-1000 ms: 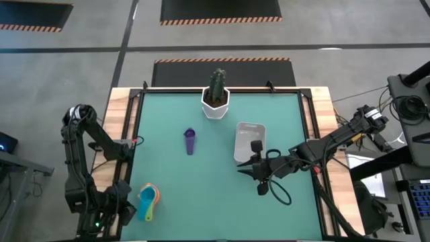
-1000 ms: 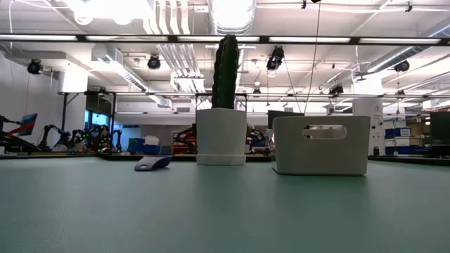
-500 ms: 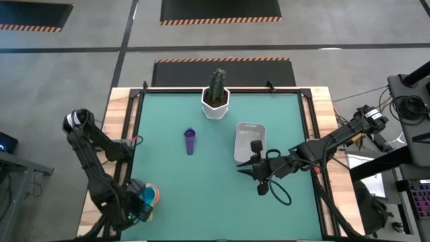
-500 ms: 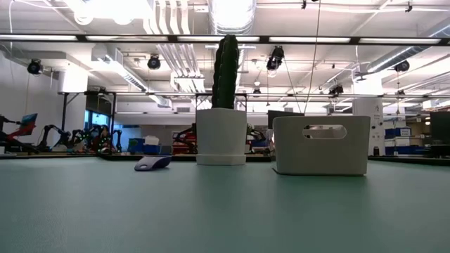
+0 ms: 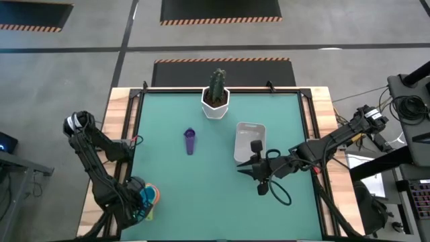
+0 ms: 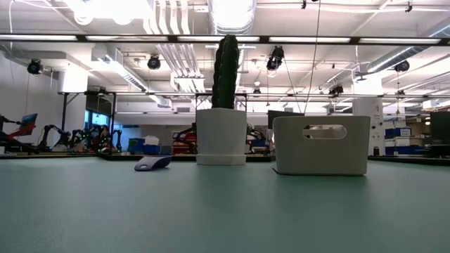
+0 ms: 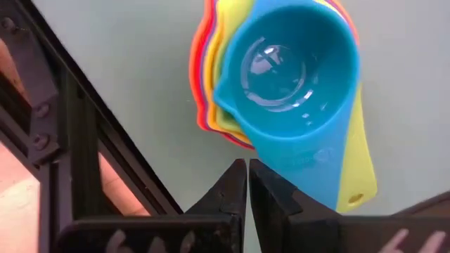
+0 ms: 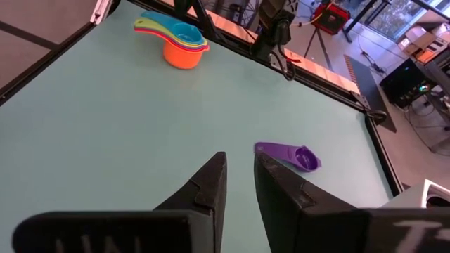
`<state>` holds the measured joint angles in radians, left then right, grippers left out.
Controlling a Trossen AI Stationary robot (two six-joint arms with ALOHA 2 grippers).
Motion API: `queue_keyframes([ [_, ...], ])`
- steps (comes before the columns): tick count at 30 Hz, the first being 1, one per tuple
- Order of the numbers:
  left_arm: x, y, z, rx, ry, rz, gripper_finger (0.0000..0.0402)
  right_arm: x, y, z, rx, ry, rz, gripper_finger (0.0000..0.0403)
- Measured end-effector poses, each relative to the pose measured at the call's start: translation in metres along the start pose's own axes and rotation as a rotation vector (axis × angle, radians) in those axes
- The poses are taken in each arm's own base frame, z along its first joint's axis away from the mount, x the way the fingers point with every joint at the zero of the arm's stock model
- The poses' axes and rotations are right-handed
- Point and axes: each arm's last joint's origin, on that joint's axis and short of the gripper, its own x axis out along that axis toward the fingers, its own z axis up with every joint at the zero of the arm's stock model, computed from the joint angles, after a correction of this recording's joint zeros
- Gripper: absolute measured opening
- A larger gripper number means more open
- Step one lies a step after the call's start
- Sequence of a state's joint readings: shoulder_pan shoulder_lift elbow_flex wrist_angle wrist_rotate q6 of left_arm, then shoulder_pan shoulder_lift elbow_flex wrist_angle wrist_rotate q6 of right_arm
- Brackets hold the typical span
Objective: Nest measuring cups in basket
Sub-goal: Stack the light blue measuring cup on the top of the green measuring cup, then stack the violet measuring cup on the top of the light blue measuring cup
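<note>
In the high view the left gripper (image 5: 134,205) sits at the lower left of the frame, fingers pressed together with nothing between them, just beside the nested stack of measuring cups (image 5: 148,197) at the table's (image 5: 201,195) near-left corner. The left wrist view shows the teal cup (image 7: 295,84) on top of that stack. Toward centre right, the right gripper (image 5: 243,167) hovers with its fingers slightly apart, holding nothing, at the near end of the basket (image 5: 249,141). The purple cup (image 5: 189,141) lies alone left of centre. Farthest, at top centre, stands the cactus pot (image 5: 216,104).
</note>
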<state>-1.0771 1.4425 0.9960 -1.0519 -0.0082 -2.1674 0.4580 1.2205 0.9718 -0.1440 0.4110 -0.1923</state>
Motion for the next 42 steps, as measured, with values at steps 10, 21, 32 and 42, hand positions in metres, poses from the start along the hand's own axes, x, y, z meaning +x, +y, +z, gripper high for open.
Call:
queue_keyframes([
  [10,0.001,0.001,-0.001,0.014,0.001,0.0,0.0,0.0,0.001,-0.002,0.007,0.011,0.002,0.0064],
  [21,0.019,-0.009,-0.009,0.03,0.001,0.002,0.0,0.001,0.001,-0.004,0.01,0.016,0.003,0.0065],
  [32,0.01,-0.018,-0.014,0.03,0.017,-0.023,0.0,0.001,0.001,-0.004,0.006,0.016,-0.005,0.0065],
  [42,-0.053,-0.046,-0.004,0.174,-0.277,-0.249,0.0,0.001,0.001,-0.004,-0.01,0.022,-0.004,0.0065],
])
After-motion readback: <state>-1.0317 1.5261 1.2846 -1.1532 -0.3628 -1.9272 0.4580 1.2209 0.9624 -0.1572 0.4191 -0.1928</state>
